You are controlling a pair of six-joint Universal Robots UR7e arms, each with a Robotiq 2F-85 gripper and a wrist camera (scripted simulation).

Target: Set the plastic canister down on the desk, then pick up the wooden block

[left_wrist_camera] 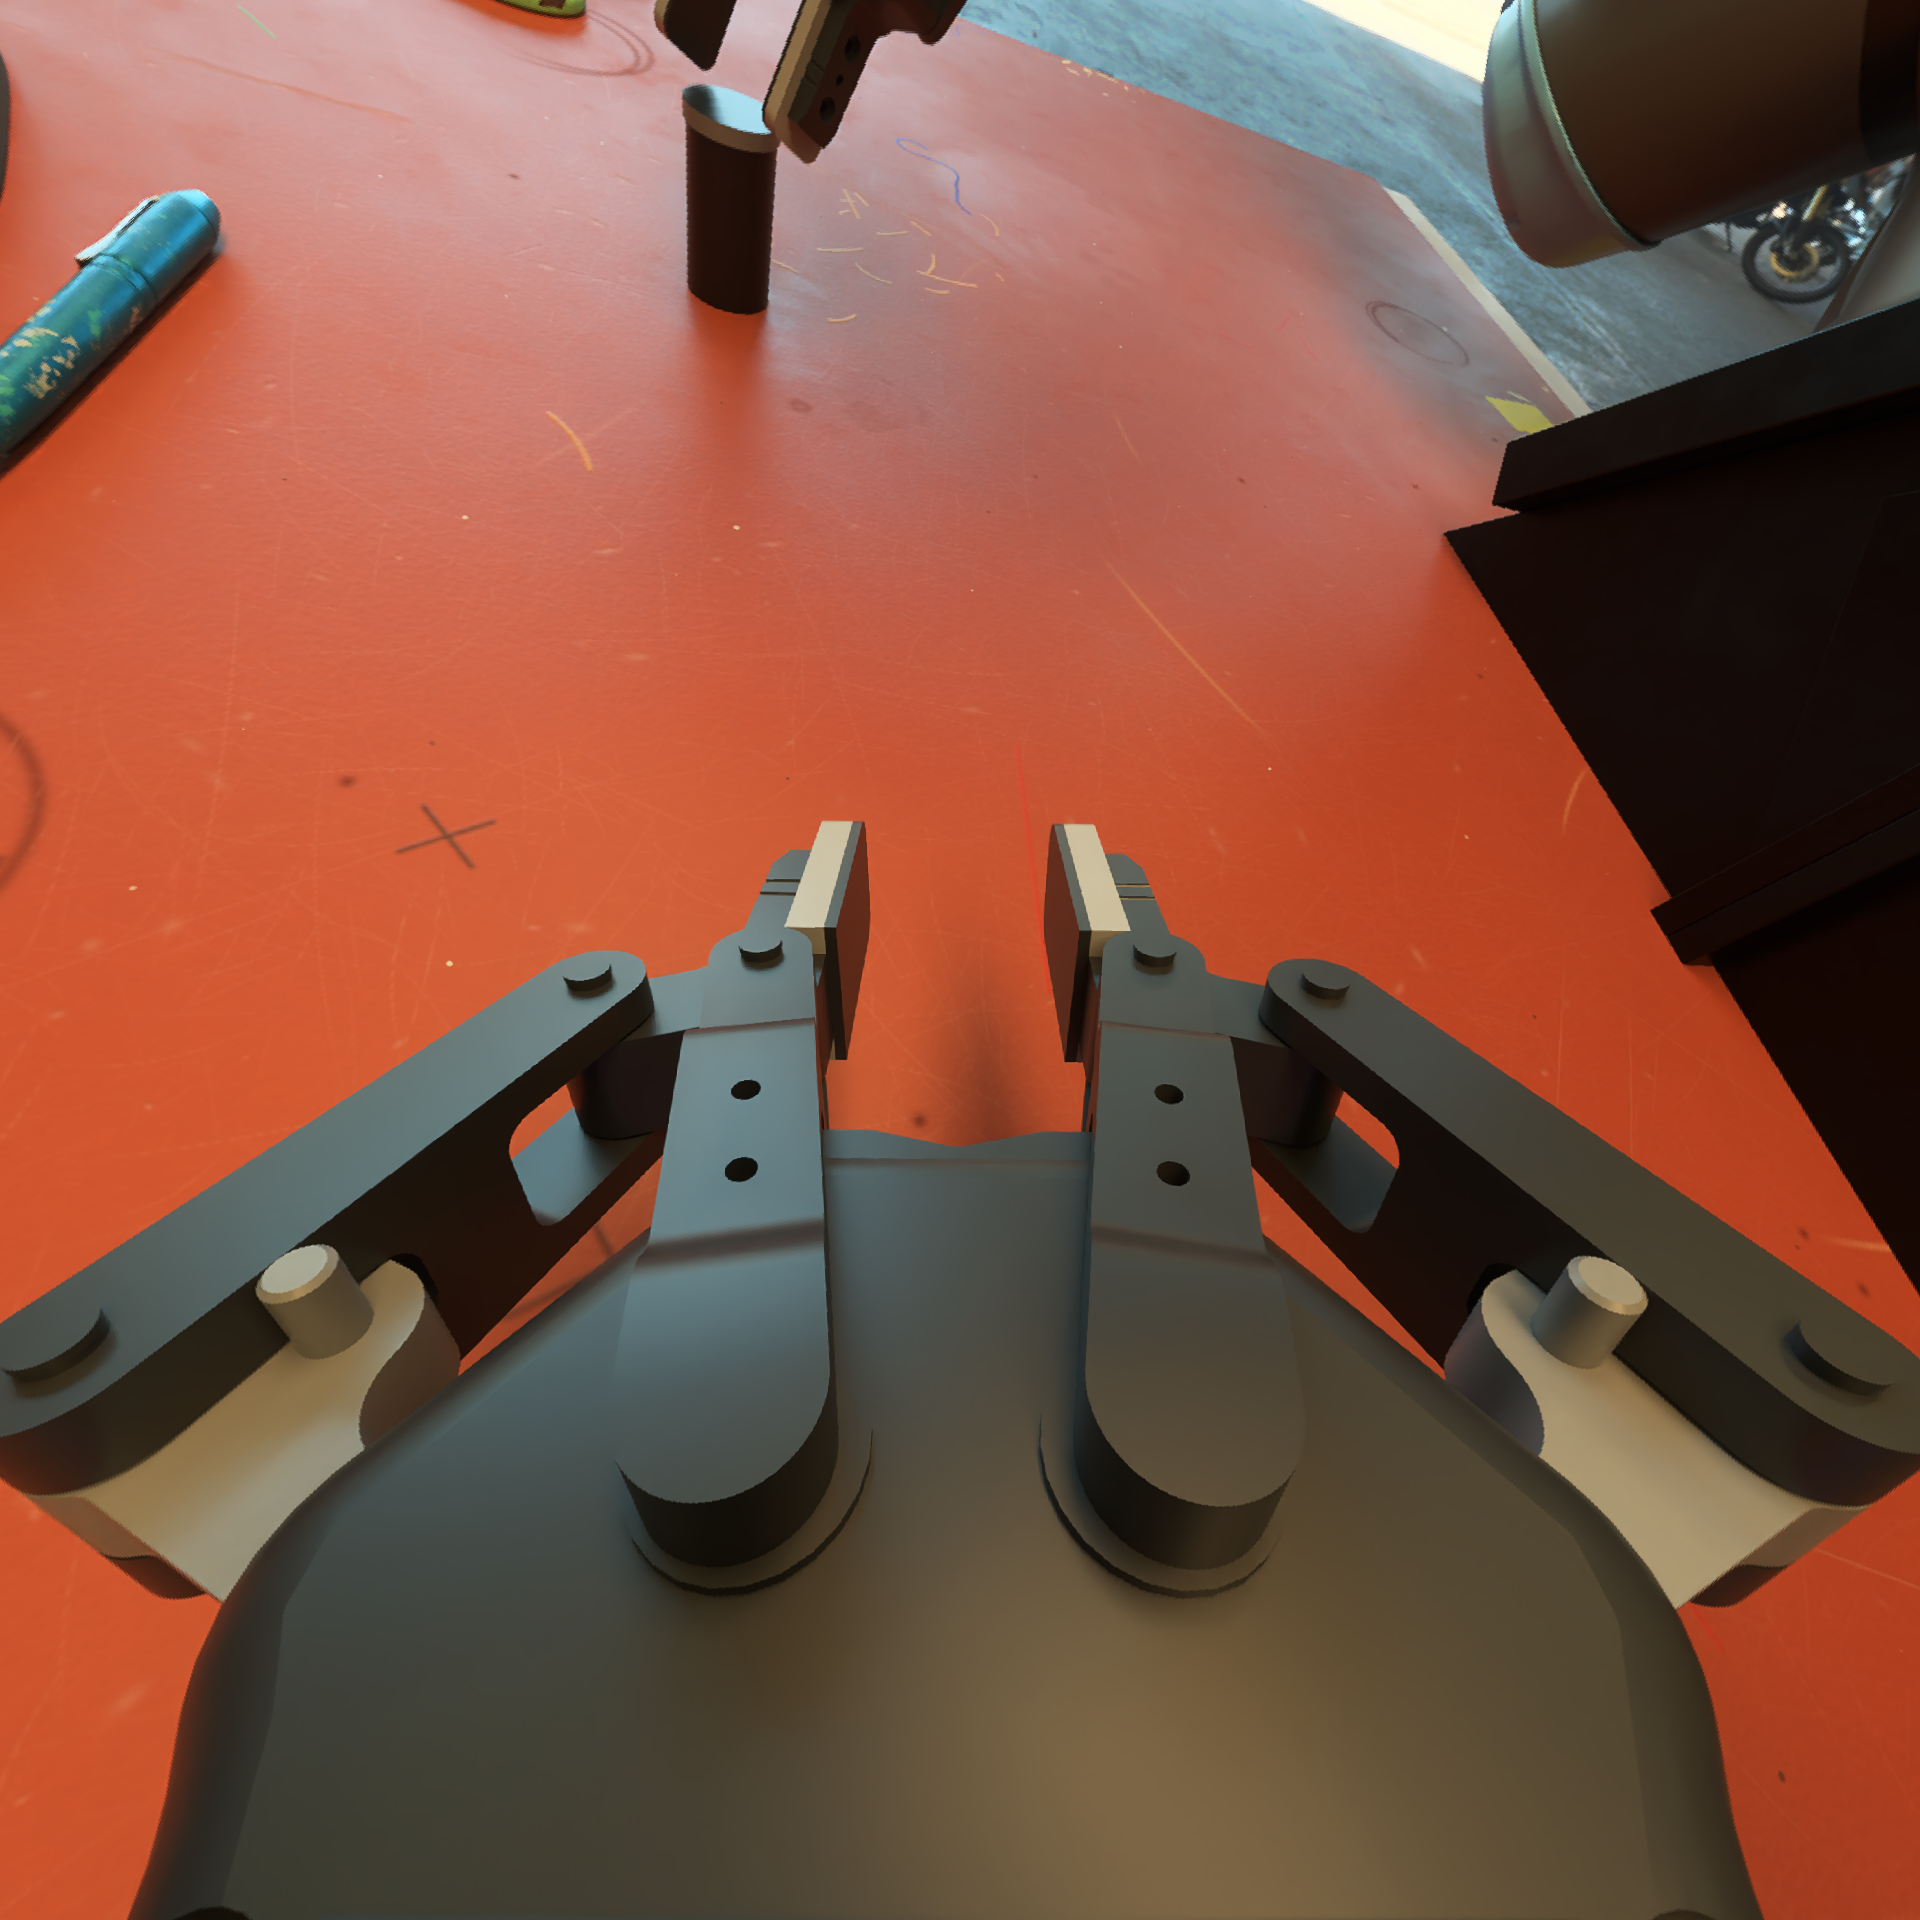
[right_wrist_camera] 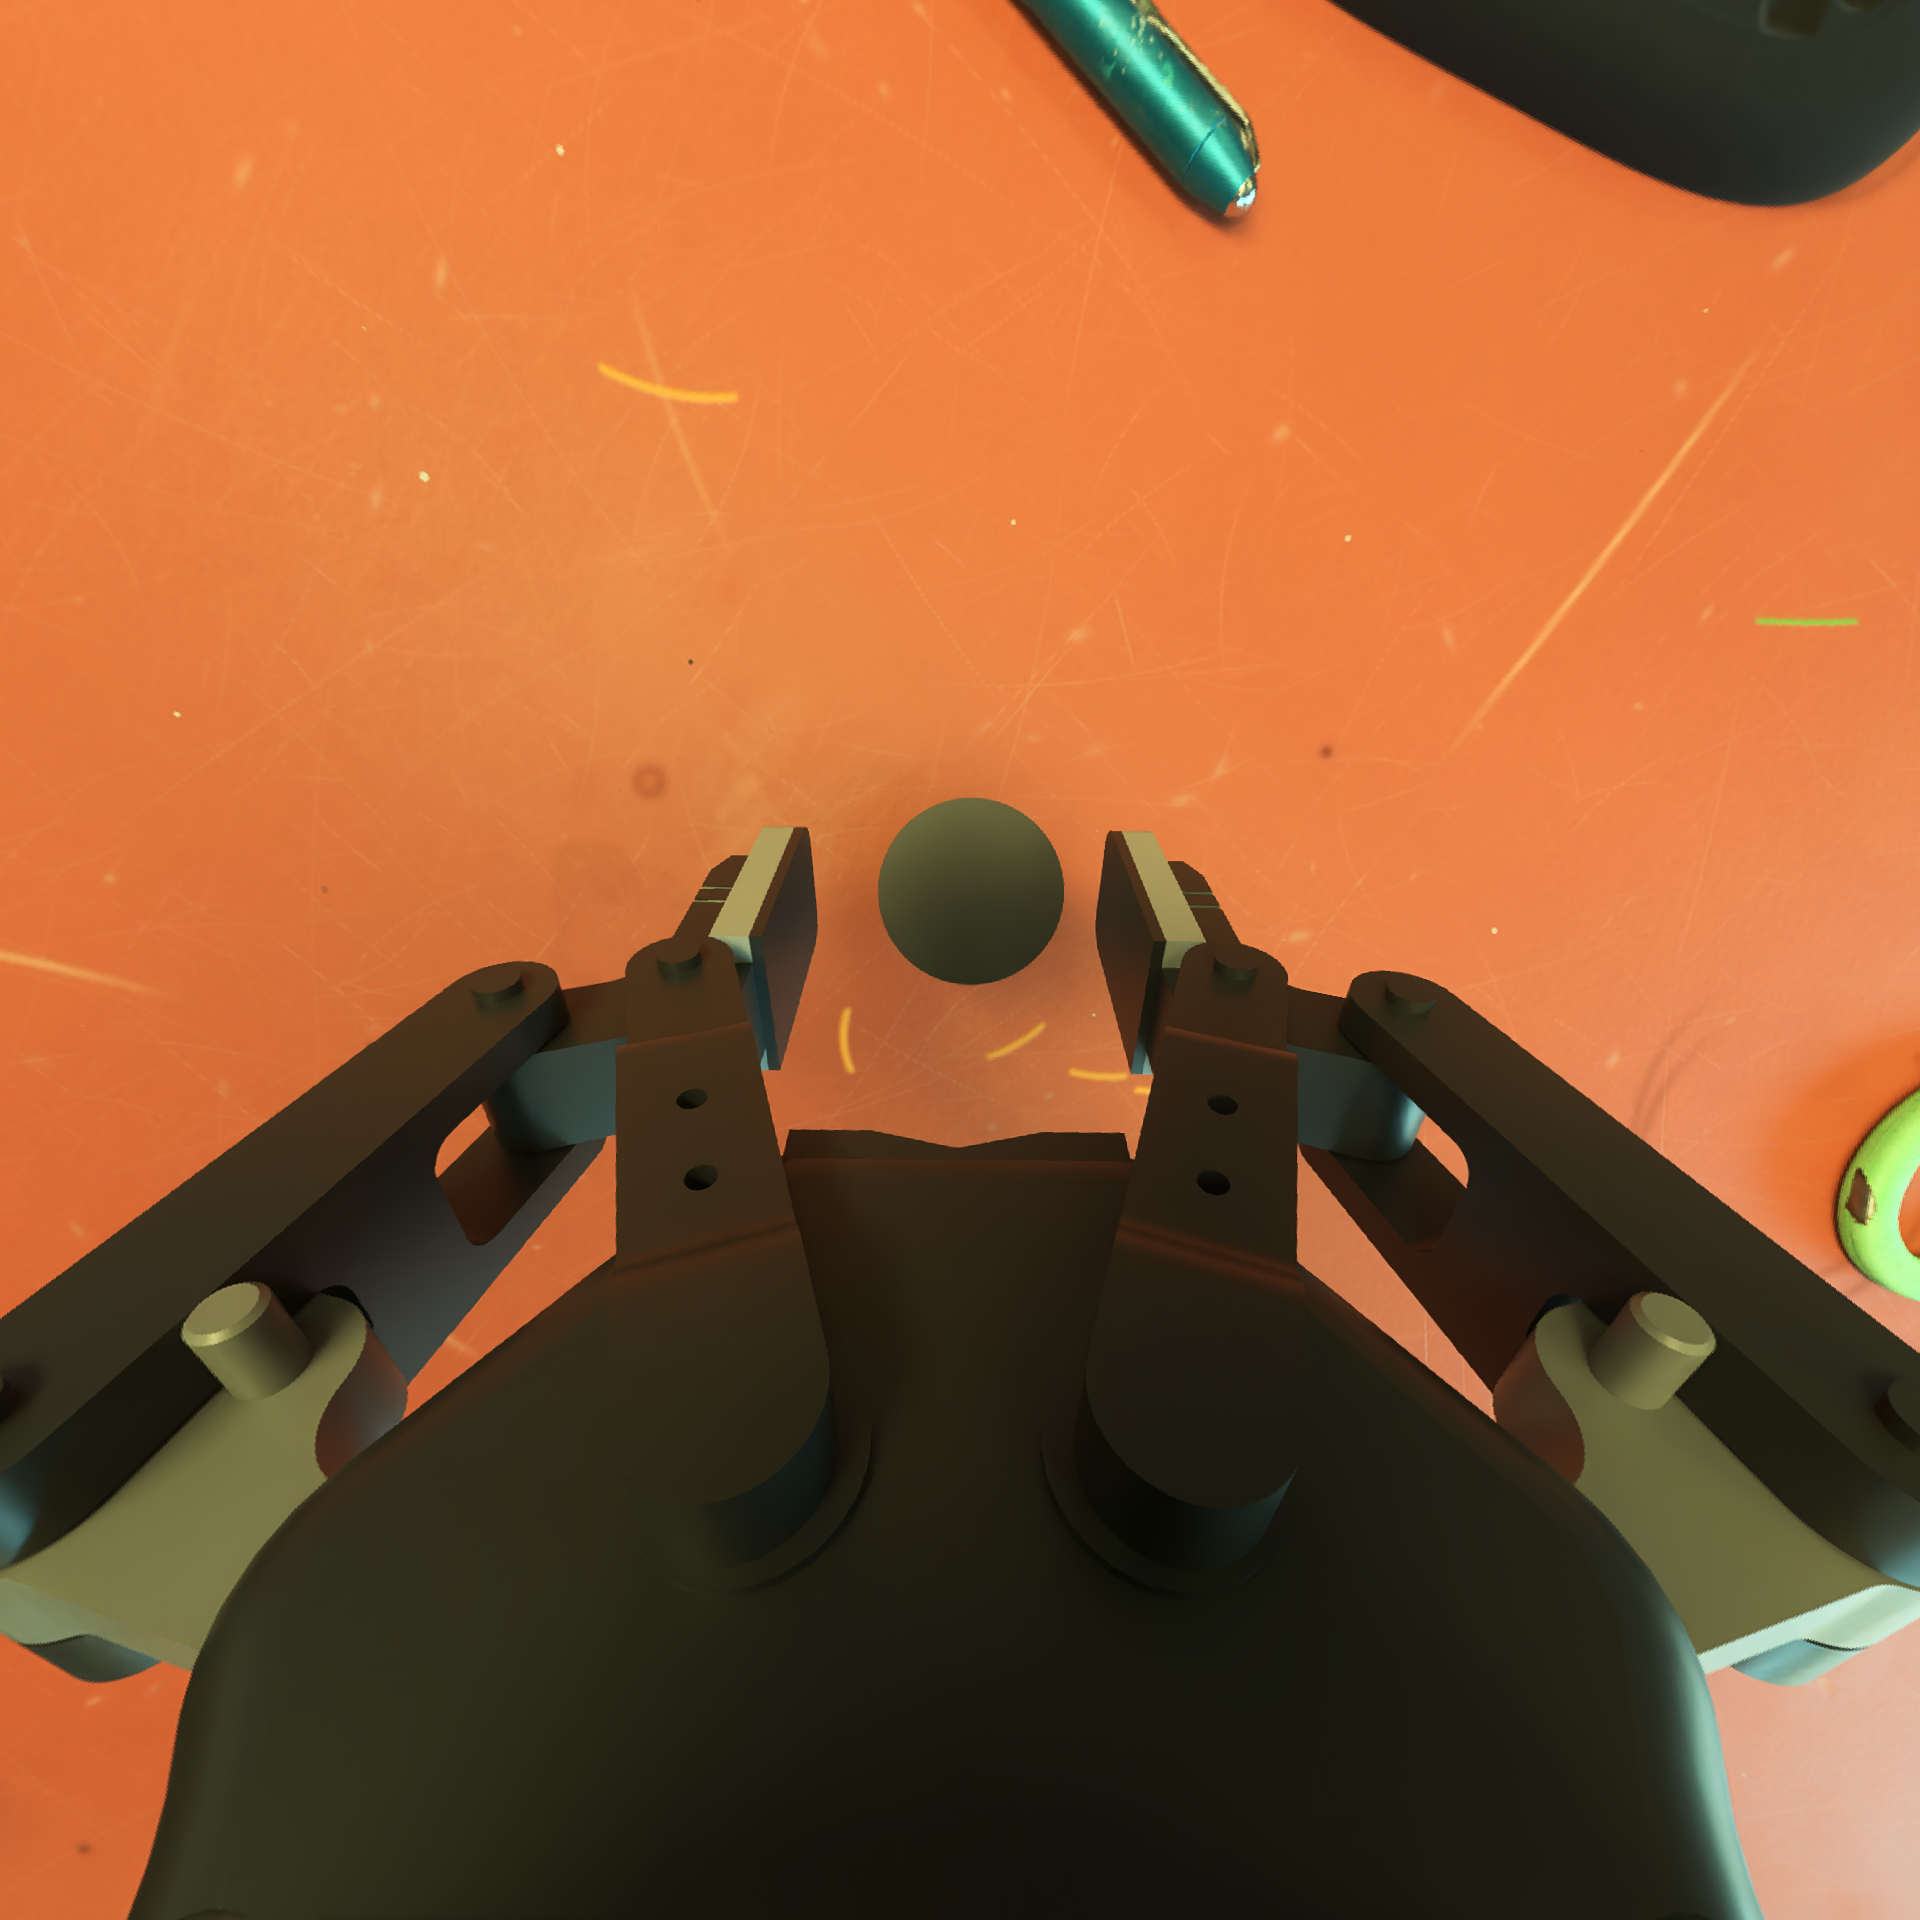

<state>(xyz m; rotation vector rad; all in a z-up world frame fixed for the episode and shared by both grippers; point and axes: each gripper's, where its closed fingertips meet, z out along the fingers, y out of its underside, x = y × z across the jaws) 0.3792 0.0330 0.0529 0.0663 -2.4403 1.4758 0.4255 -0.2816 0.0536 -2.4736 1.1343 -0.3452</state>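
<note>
Dark plastic canister [right_wrist_camera: 970, 890] upright on orange desk [right_wrist_camera: 416, 520].
Right gripper [right_wrist_camera: 958, 904] spread around it, untouching; left gripper [left_wrist_camera: 956, 899] spread, empty.

The teal pen [right_wrist_camera: 1153, 88] and green ring [right_wrist_camera: 1886, 1195] are cut off by edges.

A scratched orange desk top [left_wrist_camera: 935, 582] fills both views. Past its far right edge lies grey pavement [left_wrist_camera: 1299, 94] in sunlight, with a parked motorcycle [left_wrist_camera: 1803, 244] near the corner.

Dark grey canister [left_wrist_camera: 729, 203], teal pen [left_wrist_camera: 104, 312], scuffed orange desk [left_wrist_camera: 935, 582]
</note>
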